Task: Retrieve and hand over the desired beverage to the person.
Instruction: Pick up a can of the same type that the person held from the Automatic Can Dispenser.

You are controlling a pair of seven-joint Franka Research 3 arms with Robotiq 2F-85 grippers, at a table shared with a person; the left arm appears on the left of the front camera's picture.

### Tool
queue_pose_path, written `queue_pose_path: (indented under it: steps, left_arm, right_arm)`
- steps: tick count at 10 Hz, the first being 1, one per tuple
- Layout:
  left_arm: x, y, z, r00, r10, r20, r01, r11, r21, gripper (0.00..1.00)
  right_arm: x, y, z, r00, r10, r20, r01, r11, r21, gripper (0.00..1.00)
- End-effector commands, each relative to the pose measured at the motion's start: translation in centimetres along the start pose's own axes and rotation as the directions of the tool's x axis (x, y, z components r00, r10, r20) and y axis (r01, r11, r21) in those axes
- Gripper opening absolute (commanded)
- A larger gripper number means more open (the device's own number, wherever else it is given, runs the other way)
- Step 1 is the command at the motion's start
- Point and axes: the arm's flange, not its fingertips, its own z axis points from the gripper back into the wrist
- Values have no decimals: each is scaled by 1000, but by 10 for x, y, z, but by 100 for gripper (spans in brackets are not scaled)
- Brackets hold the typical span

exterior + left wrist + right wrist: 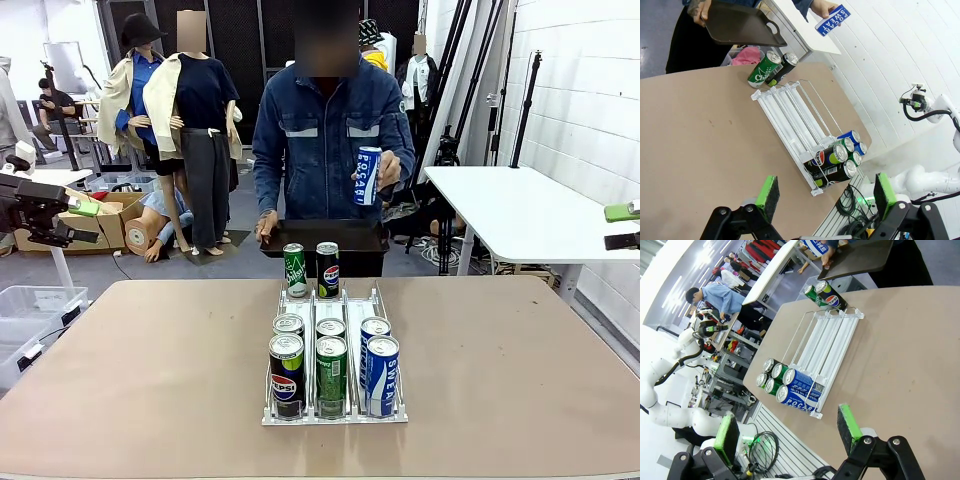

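Observation:
The person [325, 135] stands at the far side, holding up a blue Pocari Sweat can [369, 176] in one hand and a dark tray [322, 238] in the other. A white can rack [335, 412] on the table holds two rows of black Pepsi, green and blue cans [331, 372] at its near end. A green can [295, 270] and a Pepsi can [327, 268] stand at its far end. My left gripper [822, 197] hovers open above the table's near left. My right gripper [790, 432] is open too, and both are far from the cans.
The brown table [150, 360] has free room on both sides of the rack. A white table [520, 210] stands at the right behind it. Boxes and clutter lie on the floor at the far left.

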Motion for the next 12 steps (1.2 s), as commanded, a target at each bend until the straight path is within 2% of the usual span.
queue_pose_path:
  steps: [1,12]
  left_arm:
    - [0,0,1,1000,4,4,-4,1000,-3,100]
    - [0,0,1,1000,4,4,-4,1000,-3,100]
  right_arm:
    - [0,-1,0,1000,4,3,-4,1000,15,100]
    - [0,-1,0,1000,4,3,-4,1000,15,100]
